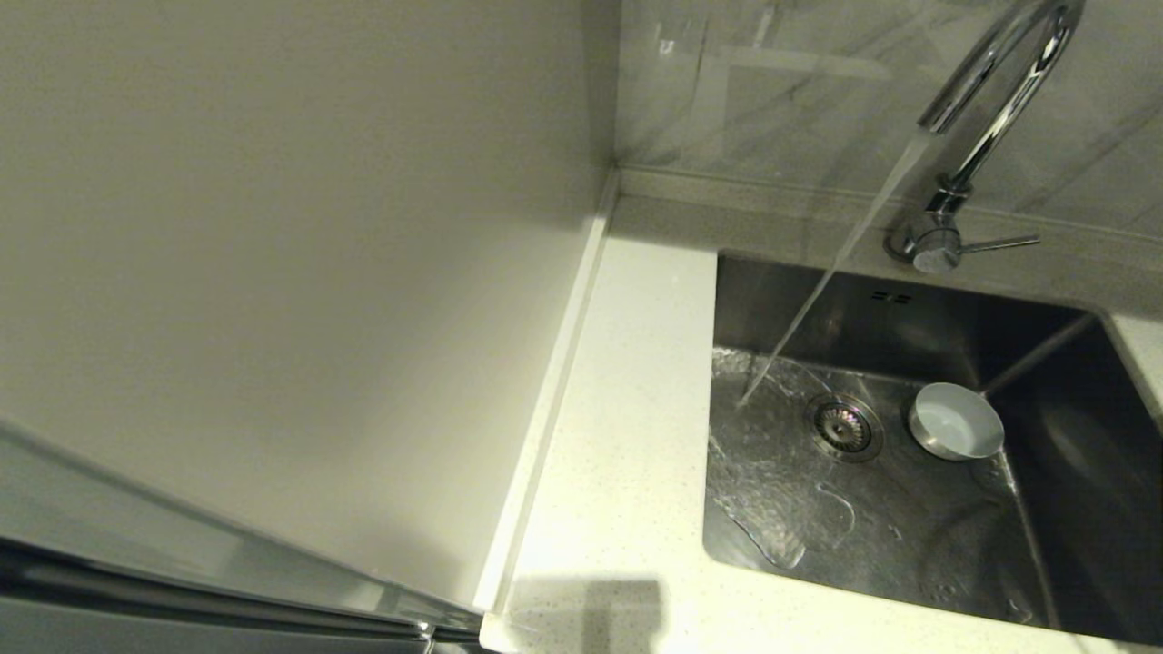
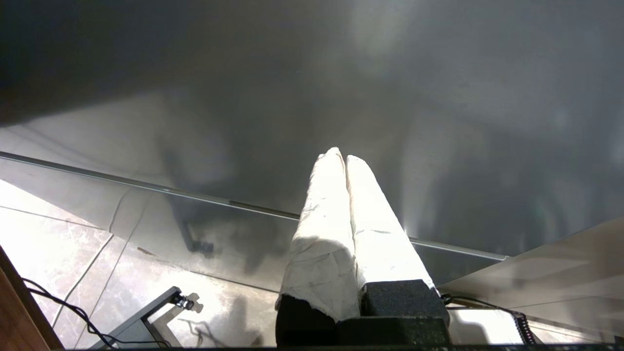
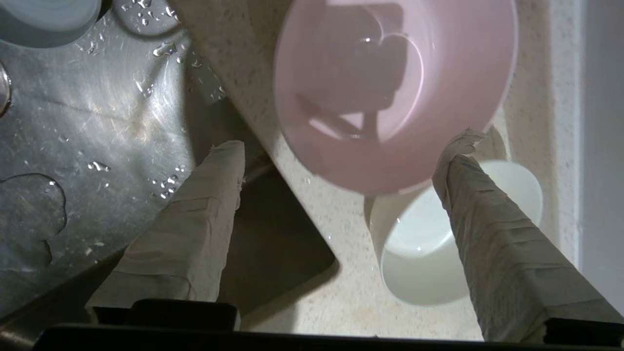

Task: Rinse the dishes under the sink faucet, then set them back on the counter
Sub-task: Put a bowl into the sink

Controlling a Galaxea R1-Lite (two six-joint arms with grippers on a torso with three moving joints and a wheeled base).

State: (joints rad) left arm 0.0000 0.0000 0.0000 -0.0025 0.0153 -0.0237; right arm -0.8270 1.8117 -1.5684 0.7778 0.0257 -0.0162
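Pink bowl point(image 3: 395, 92) sits on counter point(image 3: 341, 273) just beyond wide-spread right hand point(image 3: 341, 151).

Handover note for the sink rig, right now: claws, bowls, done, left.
Left claw: shut, empty, parked away from the sink.
Right claw: open over the counter beside the sink, fingers either side of the pink bowl; no grip visible.
White bowl: upright on the counter next to the pink one.
Grey-blue bowl: on the sink floor beside the drain strainer.
Faucet: running, stream landing away from the grey-blue bowl.
Done: apparently pink and white back on the counter.
Left: rinse grey-blue, put it on the counter.
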